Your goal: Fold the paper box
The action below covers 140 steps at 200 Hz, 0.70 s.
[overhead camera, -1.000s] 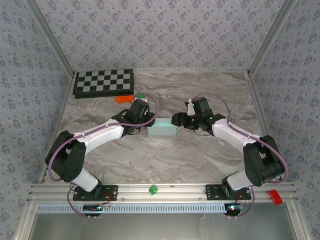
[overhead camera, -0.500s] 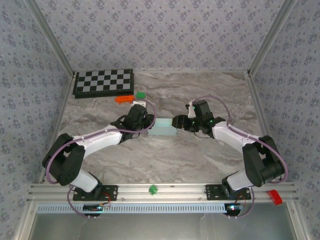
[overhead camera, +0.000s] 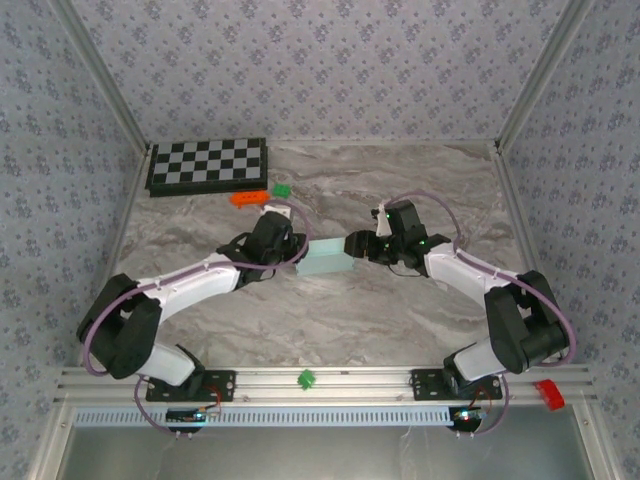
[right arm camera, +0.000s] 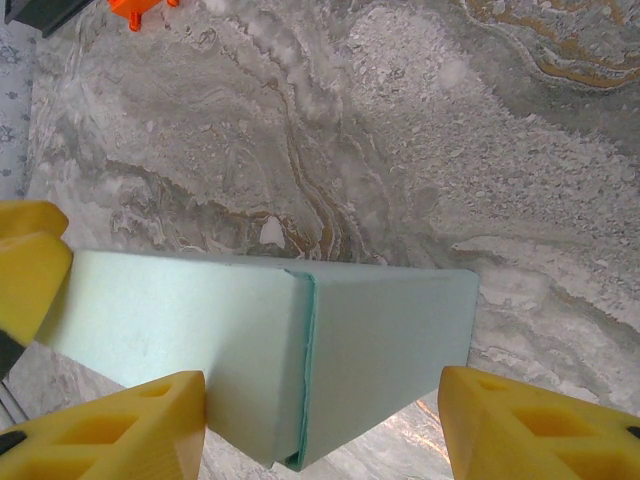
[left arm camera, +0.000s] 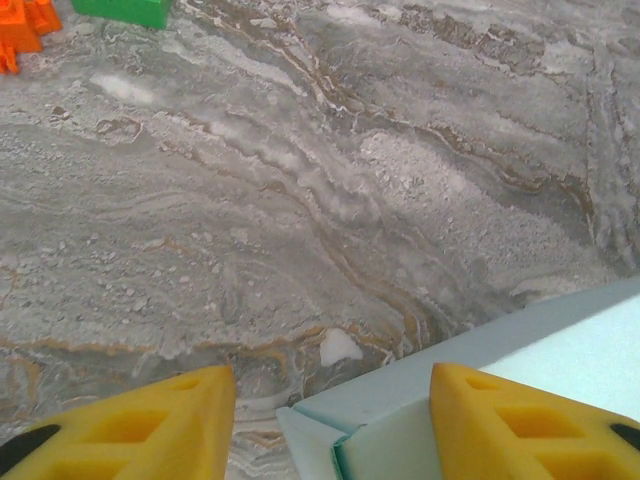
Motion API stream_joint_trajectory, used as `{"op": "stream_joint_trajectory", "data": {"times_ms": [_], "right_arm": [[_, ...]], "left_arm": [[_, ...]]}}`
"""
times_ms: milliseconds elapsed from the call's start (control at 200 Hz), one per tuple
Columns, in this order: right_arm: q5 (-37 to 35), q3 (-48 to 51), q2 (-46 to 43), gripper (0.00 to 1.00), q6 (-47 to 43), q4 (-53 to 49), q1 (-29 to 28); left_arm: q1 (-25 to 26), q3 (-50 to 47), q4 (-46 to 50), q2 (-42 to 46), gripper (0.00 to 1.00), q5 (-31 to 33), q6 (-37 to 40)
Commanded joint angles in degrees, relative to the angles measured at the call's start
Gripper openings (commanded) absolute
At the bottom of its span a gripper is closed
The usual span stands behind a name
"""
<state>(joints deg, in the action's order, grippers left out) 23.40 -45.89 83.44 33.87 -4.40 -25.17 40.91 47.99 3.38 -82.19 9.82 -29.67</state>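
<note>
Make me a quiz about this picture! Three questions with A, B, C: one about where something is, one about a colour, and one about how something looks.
1. Where is the paper box?
A. between the left gripper and the right gripper
B. on the front rail
C. against the back wall

2. What colour is the small piece in front of the checkerboard, beside the green piece?
A. purple
B. orange
C. white

3. How does the paper box look?
A. a flat sheet
B. crumpled into a ball
C. folded up into a block

Answers:
1 A: in the top view, one gripper sits at each end of it.
2 B: it is bright orange.
3 C: the right wrist view shows flat faces meeting at a seam.
</note>
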Motion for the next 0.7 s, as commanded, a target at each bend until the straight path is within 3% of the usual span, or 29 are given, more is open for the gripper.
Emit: {"op": "stream_joint_trajectory", "data": {"times_ms": [0,220,335,460,560,695], "right_arm": [[-4.9,2.2,2.8,0.63,-0.8,-8.2,0.9],[-4.8,1.7,3.4,0.62,-1.0,-8.3,0.7],[-4.6,1.5,3.7,0.62,-1.2,-8.4,0.7],[-4.6,1.5,3.9,0.62,-1.1,-8.3,0.7],[-4.6,1.4,3.9,0.62,-1.1,-8.4,0.7],[-4.6,1.2,4.0,0.62,-1.2,-8.6,0.6]], "left_arm": [[-0.2,2.2,7.4,2.5,0.56,-0.6,2.0],[-1.1,2.4,9.2,5.8,0.63,-2.4,1.8],[-1.7,2.7,10.8,6.7,0.64,-6.4,1.6],[-2.9,2.6,11.5,6.7,0.57,-10.3,0.3],[-4.3,2.0,10.6,5.9,0.44,-13.4,-0.5],[-4.8,1.5,10.0,5.1,0.39,-15.3,-0.8]]}}
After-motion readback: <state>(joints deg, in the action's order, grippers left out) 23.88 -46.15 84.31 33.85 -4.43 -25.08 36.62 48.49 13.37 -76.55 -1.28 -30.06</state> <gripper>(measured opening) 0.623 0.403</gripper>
